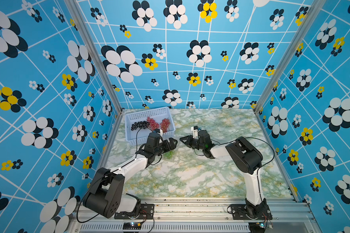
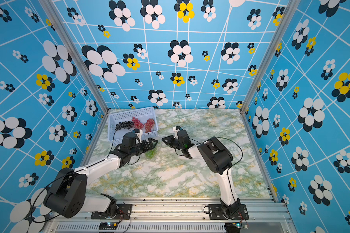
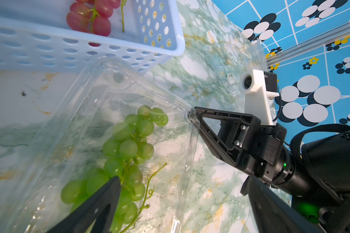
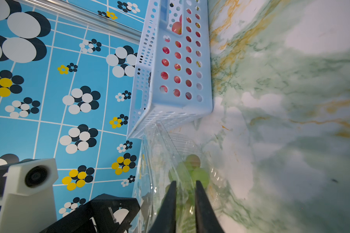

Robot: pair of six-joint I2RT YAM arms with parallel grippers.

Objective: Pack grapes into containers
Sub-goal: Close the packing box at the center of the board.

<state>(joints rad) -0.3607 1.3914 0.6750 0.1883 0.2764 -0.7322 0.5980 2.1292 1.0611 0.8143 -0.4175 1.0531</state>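
Green grapes (image 3: pixel 127 149) lie in clear container (image 3: pixel 190 161) beside basket (image 3: pixel 49 58).

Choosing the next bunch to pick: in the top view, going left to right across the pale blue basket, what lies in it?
Dark blue-black bunch → pinkish-red bunch → second pinkish-red bunch, all inside the basket.

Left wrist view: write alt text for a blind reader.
A green grape bunch lies in a clear clamshell container on a marbled table. The right gripper pinches the container's corner; a pale blue basket holding red grapes stands beside it.
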